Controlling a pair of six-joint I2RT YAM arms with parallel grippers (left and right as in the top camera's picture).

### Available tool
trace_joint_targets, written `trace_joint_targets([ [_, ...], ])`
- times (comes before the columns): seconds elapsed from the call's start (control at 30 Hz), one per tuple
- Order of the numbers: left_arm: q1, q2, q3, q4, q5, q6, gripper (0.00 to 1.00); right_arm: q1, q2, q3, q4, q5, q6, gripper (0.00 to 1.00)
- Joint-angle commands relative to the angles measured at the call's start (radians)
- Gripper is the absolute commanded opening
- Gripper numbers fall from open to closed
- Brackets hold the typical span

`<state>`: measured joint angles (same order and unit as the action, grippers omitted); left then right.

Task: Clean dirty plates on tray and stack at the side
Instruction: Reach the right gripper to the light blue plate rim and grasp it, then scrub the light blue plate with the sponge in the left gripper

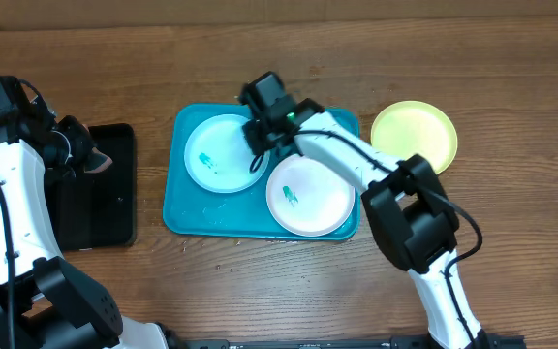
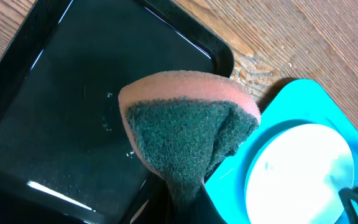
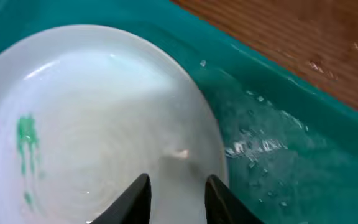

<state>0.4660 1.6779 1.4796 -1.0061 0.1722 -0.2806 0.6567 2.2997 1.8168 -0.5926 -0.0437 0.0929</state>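
Sponge (image 2: 188, 143), green scrub side facing camera, pinched in left gripper (image 1: 85, 155) above black tray (image 2: 55, 93). Right gripper (image 3: 176, 198) with fingers parted, at rim of white plate (image 3: 86, 124). This plate and another white plate (image 1: 310, 194) lie in turquoise tray (image 1: 177, 208). Yellow-green plate (image 1: 414, 136) on table (image 1: 260, 291), just right of tray.

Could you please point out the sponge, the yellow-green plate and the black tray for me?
sponge (image 2: 188, 134): left wrist view, on its dark green scouring face.
yellow-green plate (image 1: 414, 133): overhead view, on the middle of its bare inner surface.
black tray (image 1: 105, 208): overhead view, on its bare floor.
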Motion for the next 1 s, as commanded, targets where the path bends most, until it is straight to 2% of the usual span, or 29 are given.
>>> trace_joint_targets([
  [0.0,-0.003,0.002,0.006,0.001,0.005,0.023,0.04,-0.019,0.002,0.029,0.019,0.050,-0.085,0.38],
  [0.17,-0.003,0.002,0.006,0.001,0.008,0.023,0.04,-0.037,0.066,0.017,0.070,0.005,-0.099,0.43],
  [0.43,-0.003,0.002,0.005,-0.012,0.013,0.023,0.04,-0.034,0.093,0.017,0.109,-0.067,-0.093,0.42],
  [0.5,-0.008,0.002,0.002,-0.011,0.035,0.024,0.04,-0.033,0.093,0.017,0.105,-0.067,-0.070,0.29],
  [0.53,-0.012,0.002,-0.003,-0.012,0.061,0.026,0.04,-0.033,0.093,0.017,0.093,-0.067,-0.045,0.17],
  [0.63,-0.035,0.002,-0.032,-0.011,0.130,0.078,0.04,-0.033,0.092,0.017,0.046,-0.066,0.031,0.04],
  [0.83,-0.128,0.002,-0.152,0.047,0.137,0.079,0.04,-0.030,0.090,0.047,-0.129,-0.067,0.204,0.04],
  [0.97,-0.238,0.002,-0.258,0.182,0.181,0.076,0.04,-0.027,0.090,0.086,-0.252,-0.066,0.302,0.04],
])
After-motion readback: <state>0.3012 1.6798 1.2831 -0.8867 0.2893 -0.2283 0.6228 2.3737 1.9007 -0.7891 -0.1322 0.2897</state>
